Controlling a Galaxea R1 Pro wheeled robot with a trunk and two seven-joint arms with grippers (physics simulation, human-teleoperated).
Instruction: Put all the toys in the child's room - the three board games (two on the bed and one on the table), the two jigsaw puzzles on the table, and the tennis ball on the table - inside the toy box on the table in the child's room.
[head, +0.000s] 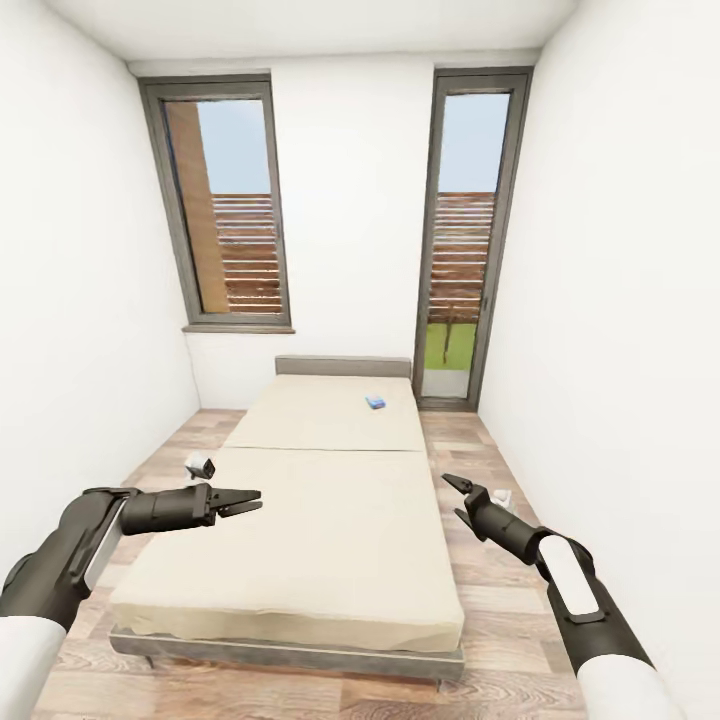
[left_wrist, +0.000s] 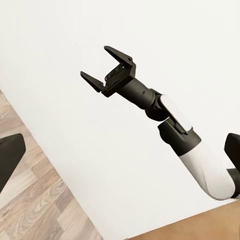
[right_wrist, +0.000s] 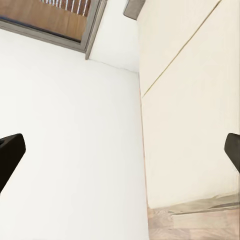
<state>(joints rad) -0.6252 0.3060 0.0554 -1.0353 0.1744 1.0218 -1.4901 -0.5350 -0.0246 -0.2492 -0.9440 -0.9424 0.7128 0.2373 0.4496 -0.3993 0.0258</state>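
The bed (head: 330, 520) with its plain cream top stretches away from me towards the far wall. A small flat blue box (head: 375, 402), possibly a board game, lies on it near the far right corner. My left gripper (head: 250, 500) hovers open over the bed's near left side, empty. My right gripper (head: 455, 497) is open and empty beside the bed's right edge. The left wrist view looks across at the right gripper (left_wrist: 95, 61), its fingers spread. The right wrist view shows the bed (right_wrist: 190, 125) and its seam. The table, toy box, jigsaw puzzles and tennis ball are out of view.
The room is narrow, with white walls close on both sides and strips of wood floor (head: 480, 470) along the bed. A small white and dark camera (head: 200, 465) sits on my left wrist. Another white one (head: 503, 496) is on my right wrist. A window (head: 228, 200) and a glass door (head: 465, 240) are in the far wall.
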